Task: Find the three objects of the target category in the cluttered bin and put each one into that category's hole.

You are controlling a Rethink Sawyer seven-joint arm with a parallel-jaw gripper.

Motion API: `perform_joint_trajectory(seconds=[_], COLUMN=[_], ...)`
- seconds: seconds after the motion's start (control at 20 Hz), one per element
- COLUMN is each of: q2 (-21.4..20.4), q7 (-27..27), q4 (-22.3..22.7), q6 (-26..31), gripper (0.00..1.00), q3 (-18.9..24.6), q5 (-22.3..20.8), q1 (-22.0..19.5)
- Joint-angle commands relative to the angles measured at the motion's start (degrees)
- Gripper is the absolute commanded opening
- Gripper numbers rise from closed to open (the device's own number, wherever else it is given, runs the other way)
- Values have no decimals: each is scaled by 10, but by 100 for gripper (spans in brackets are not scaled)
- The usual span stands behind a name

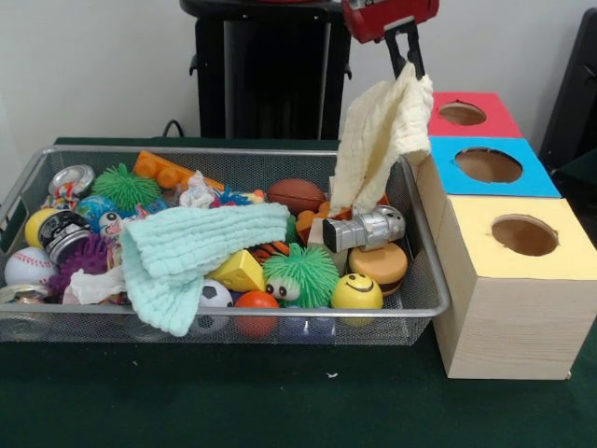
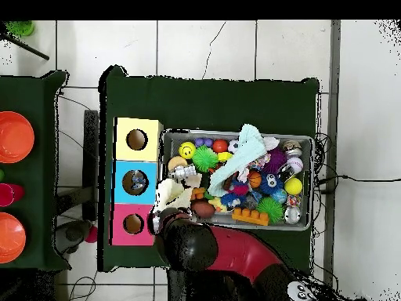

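In the wire-mesh basket [image 1: 424, 280] on the green desk [image 1: 280, 401], toys were heaped beneath a mint cloth [image 1: 191, 252]; no clear plastic bottle could be made out. The gripper [image 1: 405, 58] was closed on a cream cloth [image 1: 378, 145], lifted over the basket's end beside the blue-faced box's hole [image 1: 488, 165]. No writing was legible.

Mint cloth [image 1: 191, 254] draped over toys; cream cloth [image 1: 381, 140] hanging above a silver toy robot [image 1: 366, 228]. Football [image 1: 296, 195], smiley ball [image 1: 356, 292], baseball [image 1: 29, 266] seen. Red-faced box [image 1: 471, 114] and yellow-faced box [image 1: 513, 285] on green desk [image 1: 280, 397].
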Motion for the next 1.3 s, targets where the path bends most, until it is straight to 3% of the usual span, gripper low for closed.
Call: perform_joint_trajectory(seconds=[0.05, 0.2, 0.6, 0.95, 1.0, 1.3], q2=[31, 51, 70, 68, 69, 68], q7=[80, 50, 45, 73, 76, 78], q4=[-84, -122, -158, -157, -156, -152], q6=[-7, -7, -31, -37, -38, -30], gripper=[0, 0, 0, 0, 100, 100], q3=[-120, -152, -173, -171, -169, -169], q5=[-66, -114, -185, -190, -187, -178], q1=[47, 60, 67, 61, 59, 55])
